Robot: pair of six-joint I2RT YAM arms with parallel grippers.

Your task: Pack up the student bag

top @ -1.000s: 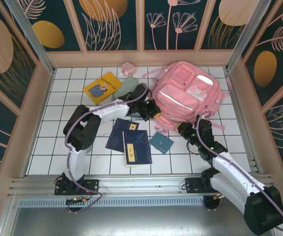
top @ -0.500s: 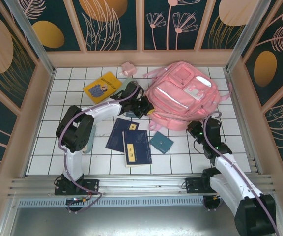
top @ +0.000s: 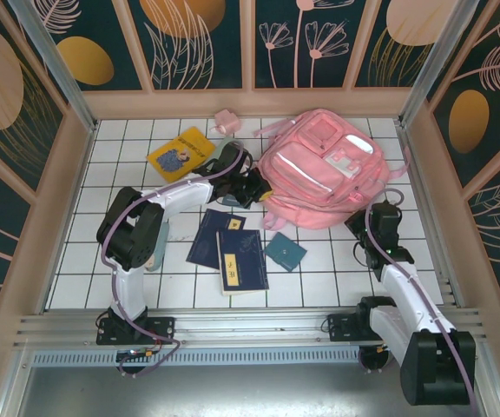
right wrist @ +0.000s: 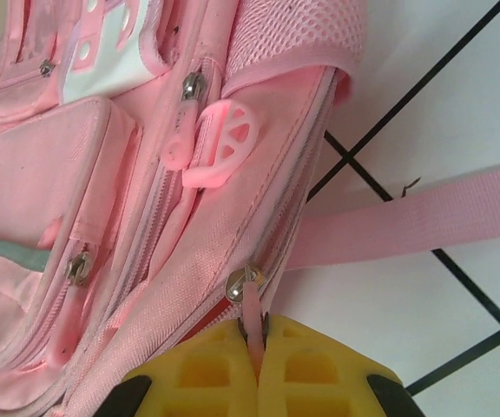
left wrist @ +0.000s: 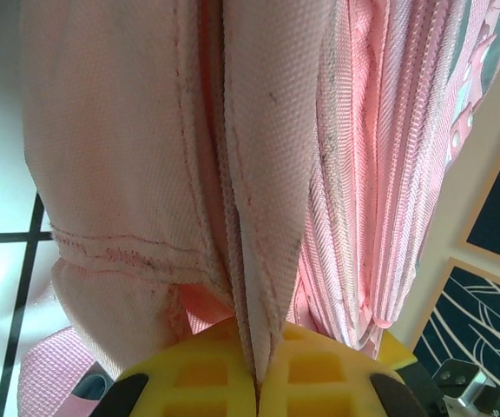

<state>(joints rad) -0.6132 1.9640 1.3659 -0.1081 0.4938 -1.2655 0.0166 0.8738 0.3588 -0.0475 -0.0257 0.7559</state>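
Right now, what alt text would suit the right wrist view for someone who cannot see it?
The right fingers, yellow and shut, pinch a pink zipper pull on the pink student bag. A pink strap lies across the white tiled table.

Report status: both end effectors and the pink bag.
Left end effector shut on student bag fabric. Right end effector shut on zipper pull. Books not yet packed.

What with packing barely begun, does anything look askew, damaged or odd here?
Nothing is spilled or broken. The blue books lie overlapped and skewed on the tiles, a strap trails loose from the student bag, and its fabric shows dark scuffs along a seam.
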